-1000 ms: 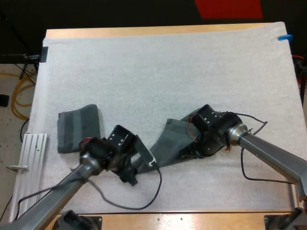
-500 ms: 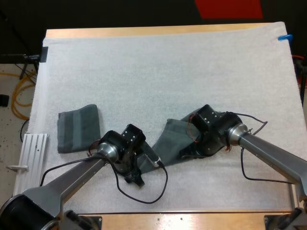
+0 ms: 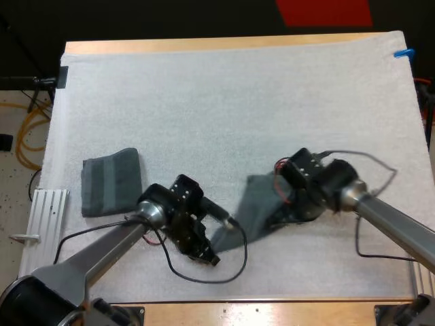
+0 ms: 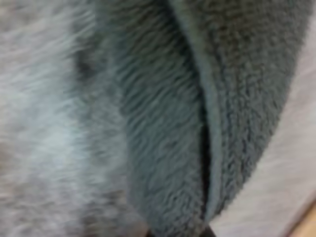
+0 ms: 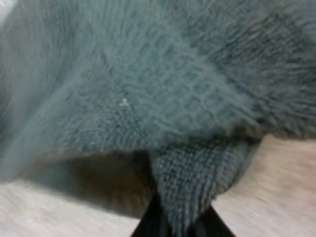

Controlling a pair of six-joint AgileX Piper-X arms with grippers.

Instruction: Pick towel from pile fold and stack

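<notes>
A dark grey-green towel (image 3: 257,204) lies stretched on the white mat between my two grippers. My left gripper (image 3: 216,242) is at its near left corner, shut on the towel's edge (image 4: 217,148), which runs down between the dark fingertips (image 4: 207,232). My right gripper (image 3: 283,216) is at the towel's right end. Its black fingers (image 5: 148,224) pinch a fold of the towel (image 5: 182,197) from both sides. A folded towel (image 3: 111,182) lies flat on the mat to the left, apart from both grippers.
A metal rail (image 3: 42,224) lies off the mat's left edge. The mat (image 3: 224,102) stretches far behind the towels. The table's front edge (image 3: 272,309) is close behind the arms.
My left gripper has moved right toward the towel's near corner and closed on it. The right arm has shifted right, pulling the towel along.
</notes>
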